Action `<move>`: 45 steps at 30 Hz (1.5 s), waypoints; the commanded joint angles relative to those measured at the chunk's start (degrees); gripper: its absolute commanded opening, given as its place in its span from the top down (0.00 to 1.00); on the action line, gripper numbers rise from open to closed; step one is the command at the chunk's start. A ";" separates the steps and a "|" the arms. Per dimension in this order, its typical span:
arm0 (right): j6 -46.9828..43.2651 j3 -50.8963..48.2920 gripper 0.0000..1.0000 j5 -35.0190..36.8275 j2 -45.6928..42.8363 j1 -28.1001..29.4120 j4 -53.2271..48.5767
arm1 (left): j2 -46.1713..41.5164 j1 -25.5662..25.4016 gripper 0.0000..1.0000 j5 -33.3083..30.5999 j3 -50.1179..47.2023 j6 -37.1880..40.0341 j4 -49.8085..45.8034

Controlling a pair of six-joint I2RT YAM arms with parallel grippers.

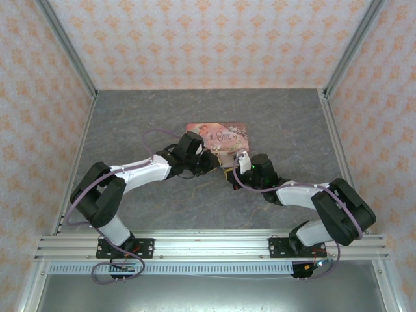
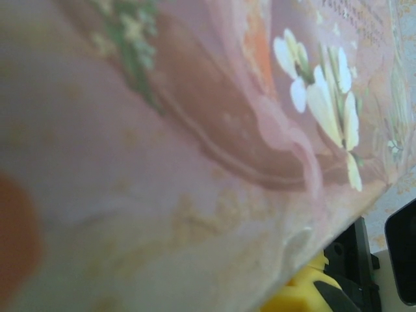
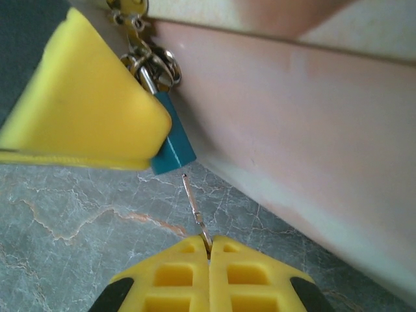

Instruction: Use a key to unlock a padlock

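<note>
A tiny blue-teal padlock (image 3: 173, 148) hangs by a metal clasp (image 3: 153, 62) at the near side of the pink tin (image 3: 305, 130). One yellow finger (image 3: 84, 110) of my left gripper (image 1: 213, 160) presses against the padlock's side and holds it; the other finger is hidden behind. My right gripper (image 3: 209, 242) is shut on a thin metal key (image 3: 195, 208). The key's tip points up, just below the padlock's bottom face and a little apart from it. From above, both grippers meet at the tin's near edge, with my right gripper (image 1: 233, 174) on the right.
The pink picture-printed tin (image 1: 218, 136) lies at the table's middle, close against the left wrist camera (image 2: 195, 130). Grey marbled tabletop (image 3: 78, 214) lies under the key. Patterned walls and metal posts (image 1: 71, 52) enclose the table.
</note>
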 commanded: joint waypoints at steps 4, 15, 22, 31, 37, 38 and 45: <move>-1.29 -0.98 1.00 -1.09 -1.31 -0.38 1.05 | -2.77 1.23 0.85 3.00 1.98 0.98 -0.89; -1.40 -1.85 1.00 1.69 -4.53 -0.34 -0.50 | -5.11 2.39 0.85 0.01 0.80 1.56 -2.76; 0.09 -1.78 1.00 4.14 -8.73 -0.89 -5.28 | -7.29 3.00 0.76 -4.40 0.66 4.05 -7.25; 7.16 4.78 1.00 5.73 -15.15 -6.08 -16.10 | -6.71 5.18 0.60 -4.74 -2.53 4.20 -5.64; 13.03 15.66 1.00 -5.51 -3.37 -11.54 -13.87 | -5.02 5.71 0.59 -4.98 -4.85 3.76 -2.11; 13.34 18.09 1.00 -5.82 -0.61 -11.56 -14.54 | -4.74 5.90 0.59 -5.12 -5.29 3.67 -1.49; 14.20 30.32 1.00 -5.30 14.50 -11.69 -17.48 | -3.70 8.54 0.59 -6.19 -7.43 4.54 2.34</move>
